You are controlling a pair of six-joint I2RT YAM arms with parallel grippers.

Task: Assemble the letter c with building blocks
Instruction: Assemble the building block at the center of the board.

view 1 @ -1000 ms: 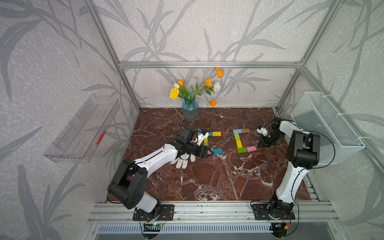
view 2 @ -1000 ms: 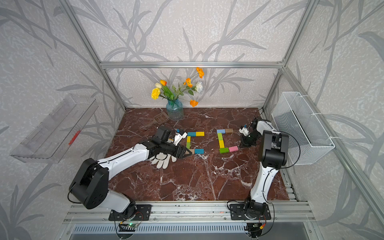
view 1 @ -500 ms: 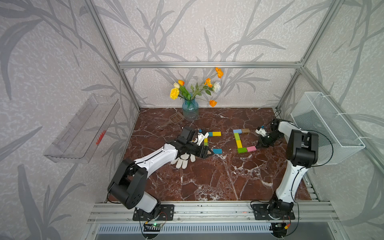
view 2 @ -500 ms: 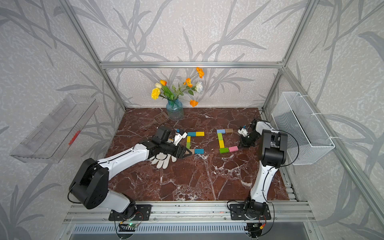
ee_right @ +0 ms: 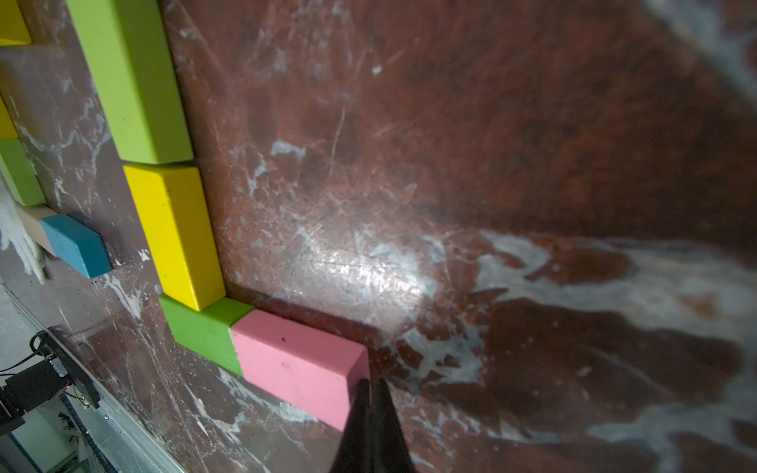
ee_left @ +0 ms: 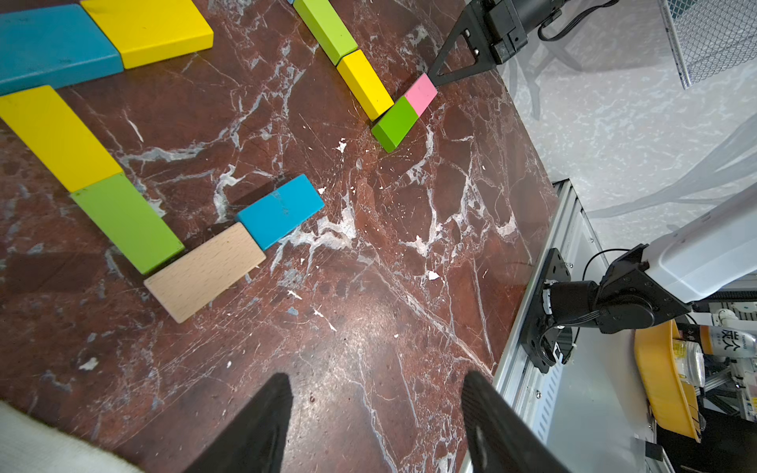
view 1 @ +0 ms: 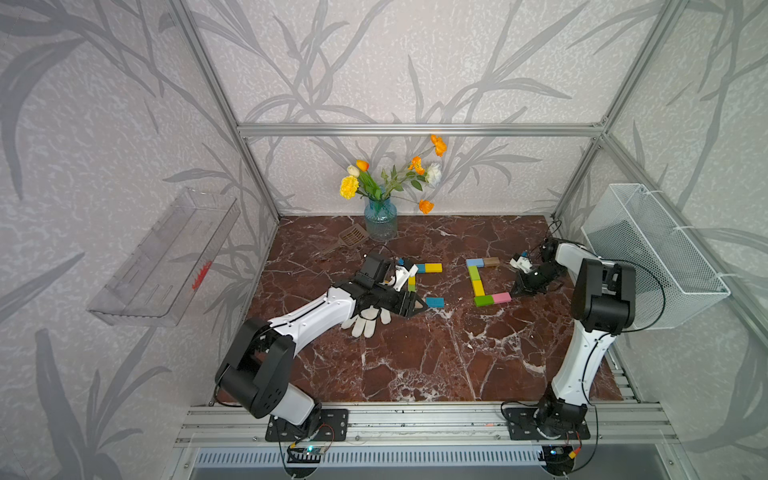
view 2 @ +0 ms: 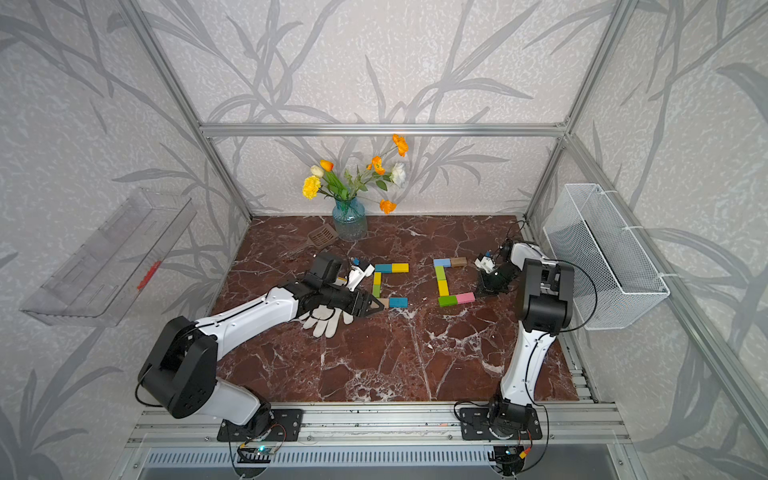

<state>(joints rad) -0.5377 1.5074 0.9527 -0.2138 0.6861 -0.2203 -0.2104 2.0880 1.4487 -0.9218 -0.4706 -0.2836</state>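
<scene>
- The right gripper [ee_right: 370,385], fingers pinched shut and empty, rested its tip against the pink block's [ee_right: 295,368] free end, apparently to nudge it flush with the green block [ee_right: 205,327].
- The left gripper [ee_left: 377,379] hung open, holding nothing, just short of the plain wood block [ee_left: 205,274] and blue block [ee_left: 280,211], which lay flat on the marble table [ee_left: 368,286].

Both top views sit high at 6 o'clock, looking down over the whole counter [view 1: 415,365] (practically twins). Left wrist cam rides low, facing 3 o'clock; right wrist cam's way closer, facing 9 o'clock. Both catch the pink block [ee_left: 422,95].
</scene>
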